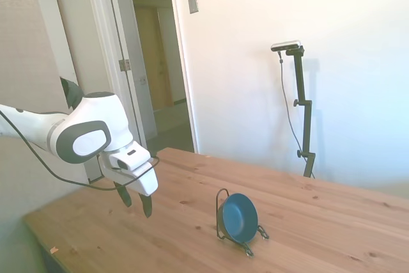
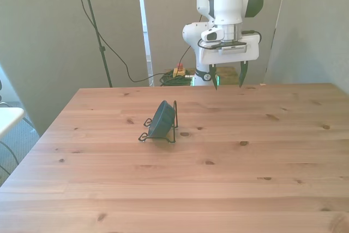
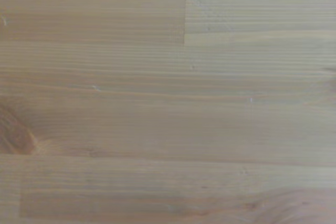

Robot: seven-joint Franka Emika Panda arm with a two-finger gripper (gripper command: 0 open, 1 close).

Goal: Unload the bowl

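Bowl (image 2: 161, 119) stands on edge in wire stand (image 2: 173, 125), mid-counter (image 2: 218, 189), toward the front view's left. Farther back, gripper (image 2: 228, 76) hangs above counter's far edge, well apart from bowl, jaws open, empty. Wrist view: bare wood only.

No text, label, brand, number or sign can be read in any of the three views. In the front view the gripper (image 2: 228, 78) carries a thin dark strip on its white body, but it is too small to make out as letters. The bowl (image 1: 240, 218), the wire stand (image 1: 223, 220) and the worktop (image 2: 229, 178) bear no markings, and the wrist view shows only plain wood grain
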